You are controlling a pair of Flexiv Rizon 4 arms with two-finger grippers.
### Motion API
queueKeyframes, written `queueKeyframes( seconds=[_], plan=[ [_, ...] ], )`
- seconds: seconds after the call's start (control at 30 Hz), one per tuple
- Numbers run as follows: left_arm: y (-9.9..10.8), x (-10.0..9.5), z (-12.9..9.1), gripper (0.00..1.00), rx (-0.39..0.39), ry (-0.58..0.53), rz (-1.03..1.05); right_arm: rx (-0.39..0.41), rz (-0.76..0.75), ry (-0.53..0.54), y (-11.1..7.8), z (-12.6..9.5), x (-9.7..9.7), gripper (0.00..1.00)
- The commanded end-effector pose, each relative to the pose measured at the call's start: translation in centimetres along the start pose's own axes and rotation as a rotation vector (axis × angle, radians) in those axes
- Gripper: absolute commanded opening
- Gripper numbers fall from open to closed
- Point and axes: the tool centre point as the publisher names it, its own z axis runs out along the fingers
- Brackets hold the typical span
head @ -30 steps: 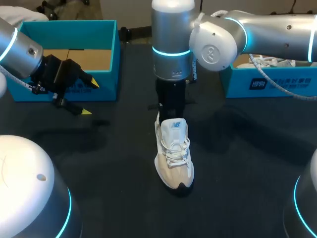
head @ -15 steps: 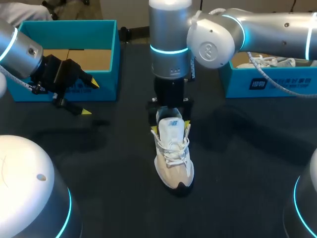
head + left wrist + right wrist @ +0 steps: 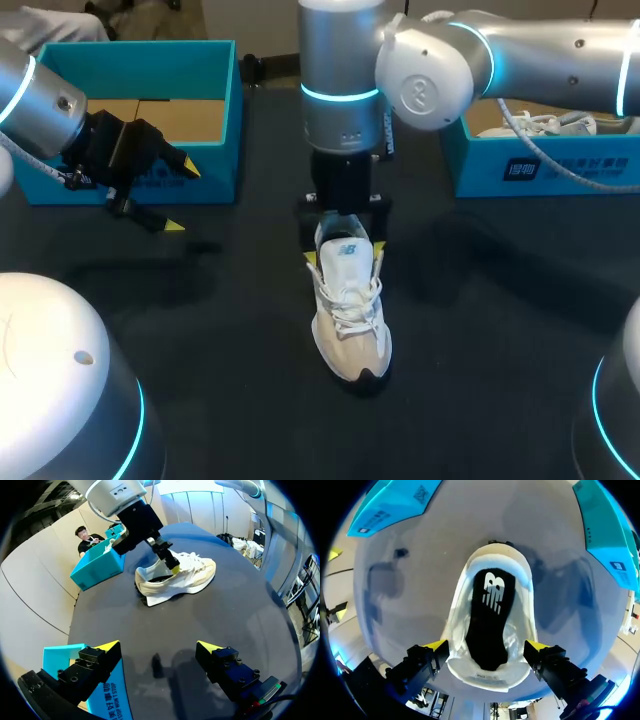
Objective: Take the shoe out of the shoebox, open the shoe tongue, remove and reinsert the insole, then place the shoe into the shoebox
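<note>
**A:** What was changed just now?

**B:** The right gripper [image 3: 486,645] was lifted a little, and its fingers were opened. A second ago the yellow tips were hidden down low at the shoe [image 3: 350,320]. Now they are seen apart, one on each side of the shoe, beside the tongue [image 3: 348,252]. Nothing is squeezed between them.

**A:** What does that mean for the job?

**B:** The tongue is stood up and the shoe's mouth is wide open, so that step looks done. The black insole [image 3: 490,615] is seen lying flat inside. It probably has to be pulled out next.

**A:** Where is the shoe kept?

**B:** It is stood on the dark table [image 3: 240,360], near the middle, with its toe pointed away from the boxes. It is out of both boxes, and no table edge is seen close to it.

**A:** Is room left for moving?

**B:** Yes. The left gripper [image 3: 180,197] was not moved. It is held far off to the side, just in front of the left shoebox [image 3: 140,52], with its fingers apart and nothing in them. The right shoebox [image 3: 540,165] is well apart on the other side, with another shoe [image 3: 535,125] in it. Room is left on both sides of the shoe, but the box walls should be watched when it is carried back.
</note>
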Motion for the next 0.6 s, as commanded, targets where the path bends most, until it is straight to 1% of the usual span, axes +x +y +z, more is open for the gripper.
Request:
queueKeyframes(
  seconds=[0.03,0.07,0.13,0.2,0.37,0.47,0.53,0.6],
  plan=[
    [0.0,0.1,-0.1,1.0,-0.001,0.0,0.001,-0.021,0.013,-0.008,-1.2,-1.3,-0.2,1.0],
    [0.0,0.1,-0.1,1.0,-0.001,0.0,0.001,-0.04,0.017,-0.017,-1.3,-1.6,-0.2,1.0],
    [0.0,0.1,-0.1,1.0,-0.001,0.0,0.001,-0.043,0.025,-0.029,-1.5,-1.9,-0.3,1.0],
    [0.0,0.1,-0.1,1.0,-0.001,0.0,0.001,-0.076,0.042,-0.05,-1.6,-2.5,-0.6,1.0],
    [0.0,0.1,-0.1,1.0,-0.001,0.0,0.001,-0.112,0.057,-0.08,-2.0,-3.6,-0.7,1.0],
    [0.0,0.1,-0.1,1.0,-0.001,0.0,0.001,-0.115,0.059,-0.087,-2.5,-4.1,-0.5,1.0],
    [0.0,0.1,-0.1,1.0,-0.001,0.0,0.001,-0.105,0.058,-0.083,-2.9,-3.9,-0.4,1.0],
    [0.0,0.1,-0.1,1.0,-0.001,0.0,0.001,-0.096,0.059,-0.076,-3.8,-3.5,-0.1,1.0]
  ],
)
